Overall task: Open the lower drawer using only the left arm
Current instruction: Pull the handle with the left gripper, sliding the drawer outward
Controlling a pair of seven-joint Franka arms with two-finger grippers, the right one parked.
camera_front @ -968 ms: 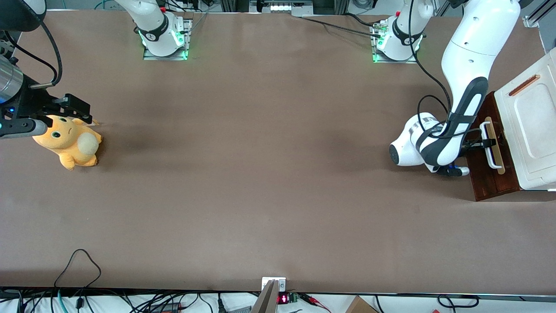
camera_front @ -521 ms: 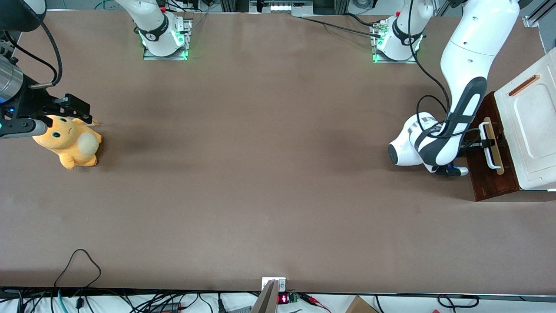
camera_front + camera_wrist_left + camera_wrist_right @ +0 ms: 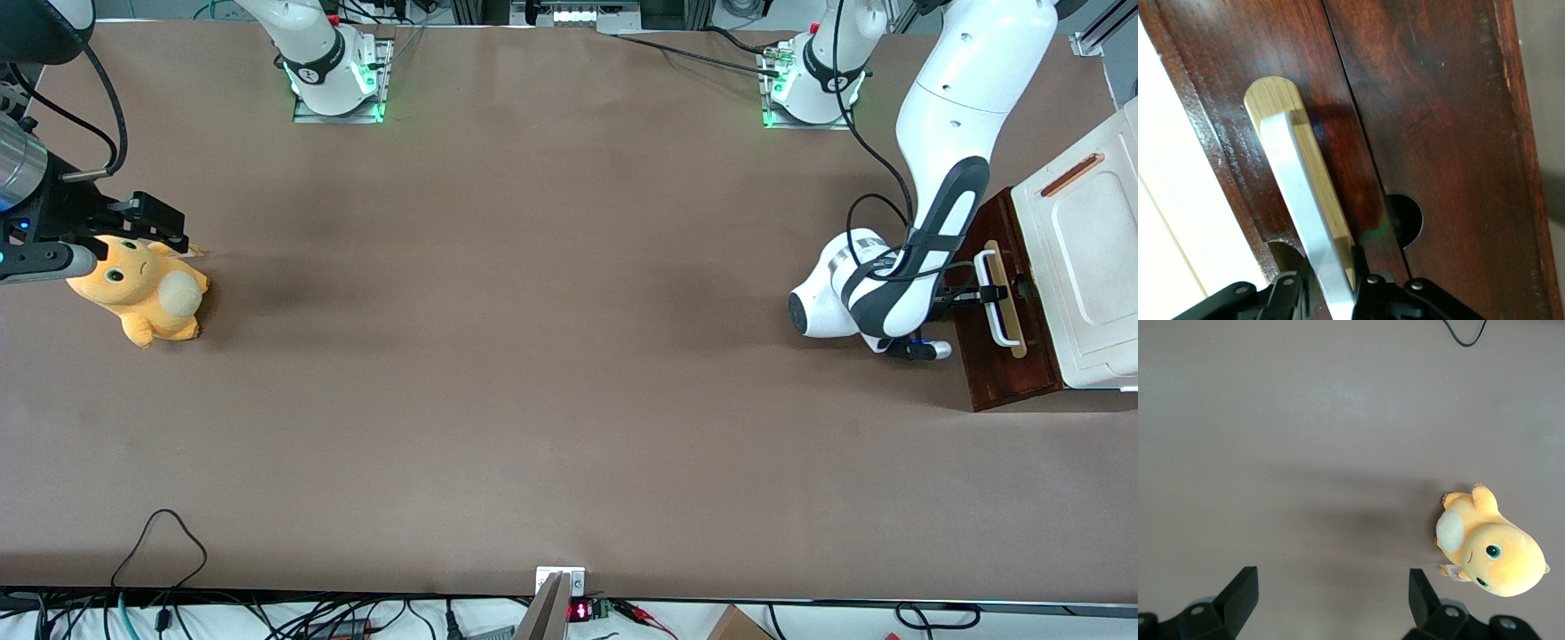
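The lower drawer [image 3: 1000, 373] has a dark reddish-brown wooden front under the white cabinet top [image 3: 1089, 267]. Its white bar handle [image 3: 996, 316] sits on a pale wood strip [image 3: 1012, 342]. My left arm [image 3: 925, 240] reaches down in front of the drawer. Its gripper [image 3: 989, 293] is shut on the handle near the middle of the bar. In the left wrist view the gripper [image 3: 1331, 283] has a black finger [image 3: 1358, 263] pressed on each side of the white handle [image 3: 1298, 193], with the pale strip [image 3: 1281, 97] under it.
An orange plush toy [image 3: 142, 289] lies toward the parked arm's end of the table, below that arm's gripper. The two arm bases [image 3: 805, 80] stand along the table edge farthest from the front camera. Cables hang at the near edge [image 3: 160, 551].
The left arm, gripper and handle have shifted a little toward the parked arm's end of the table, and the drawer front has come slightly out from under the cabinet top.
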